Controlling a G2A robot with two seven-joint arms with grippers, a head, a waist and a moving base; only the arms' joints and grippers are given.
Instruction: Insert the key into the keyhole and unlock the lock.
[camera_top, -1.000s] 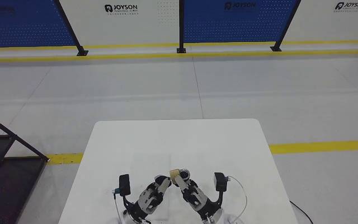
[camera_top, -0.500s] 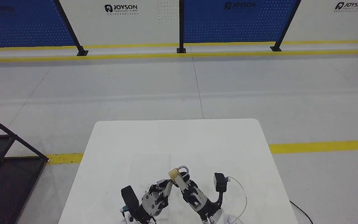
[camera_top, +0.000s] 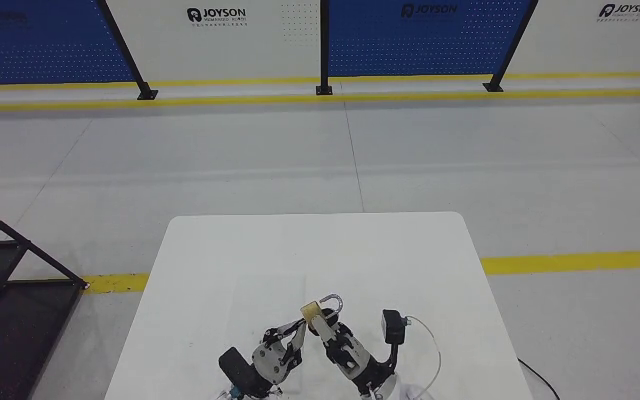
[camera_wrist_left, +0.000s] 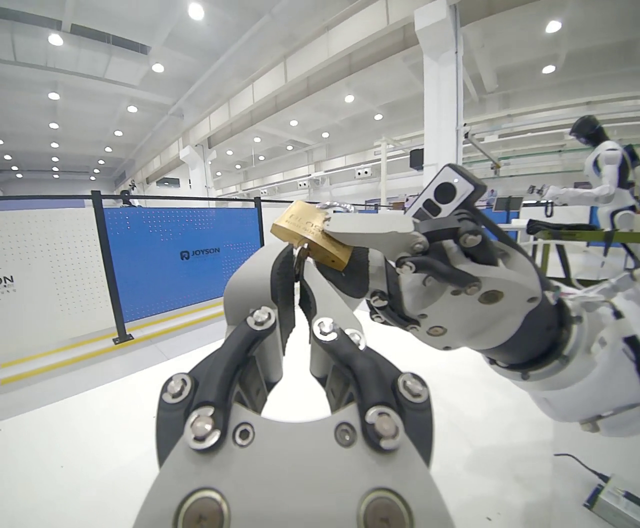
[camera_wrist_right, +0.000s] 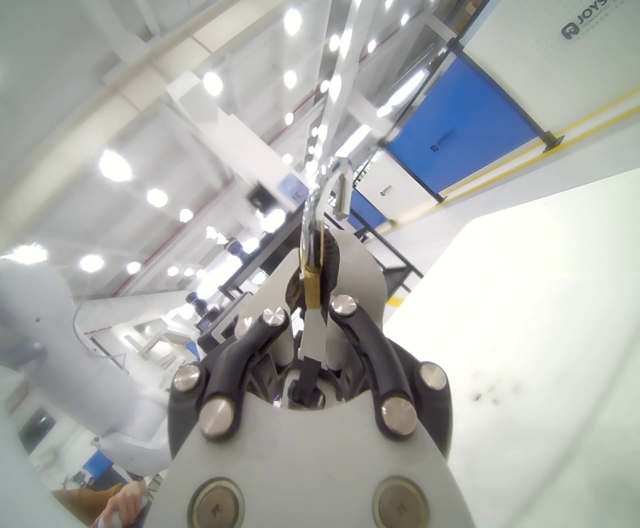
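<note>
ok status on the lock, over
left tool shut on key, key at padlock base. right tool shut on padlock. shackle looks open.

A white table stands on a pale grey floor crossed by yellow lines. Blue and white panels (on black posts) fence the far side. Round ceiling lights glow overhead.
</note>
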